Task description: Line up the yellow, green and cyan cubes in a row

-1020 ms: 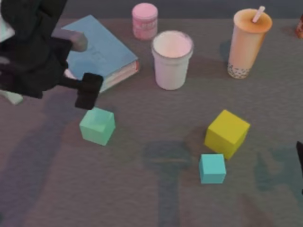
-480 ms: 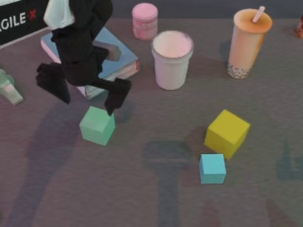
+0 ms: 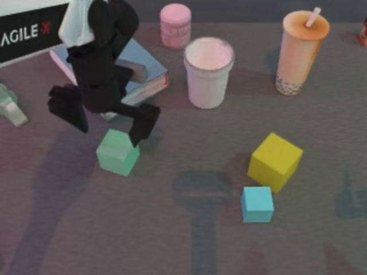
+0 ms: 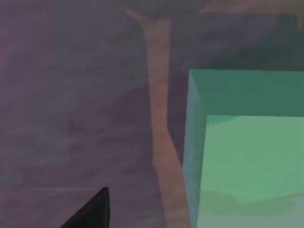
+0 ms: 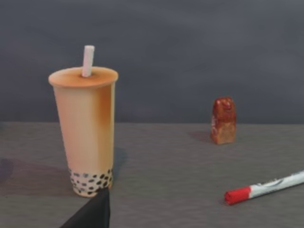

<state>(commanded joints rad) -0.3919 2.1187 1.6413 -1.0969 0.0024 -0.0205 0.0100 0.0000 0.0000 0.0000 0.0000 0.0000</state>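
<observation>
The mint green cube [image 3: 117, 152] sits on the table at left of centre, and it fills the lower right of the left wrist view [image 4: 247, 156]. My left gripper [image 3: 109, 130] hangs open just above its far edge, one finger out to each side, holding nothing. One dark fingertip [image 4: 97, 211] shows beside the cube. The yellow cube [image 3: 275, 161] rests at right of centre, with the small cyan cube [image 3: 257, 204] close in front of it. My right gripper [image 5: 135, 213] is out of the top view; one fingertip [image 5: 97, 211] shows in its wrist view, open and empty.
A blue book [image 3: 143, 71] lies behind the green cube, under my left arm. A pink jar [image 3: 175, 24], a white cup [image 3: 209, 71] and a bubble tea cup [image 3: 302, 51] stand along the back. A pale green bottle [image 3: 11, 107] lies far left. A red seal [image 5: 223, 121] and a marker [image 5: 266, 187] lie far right.
My left arm has swung in from the far left and come over the green cube, dropping slightly in the last half second. No cube has moved.
</observation>
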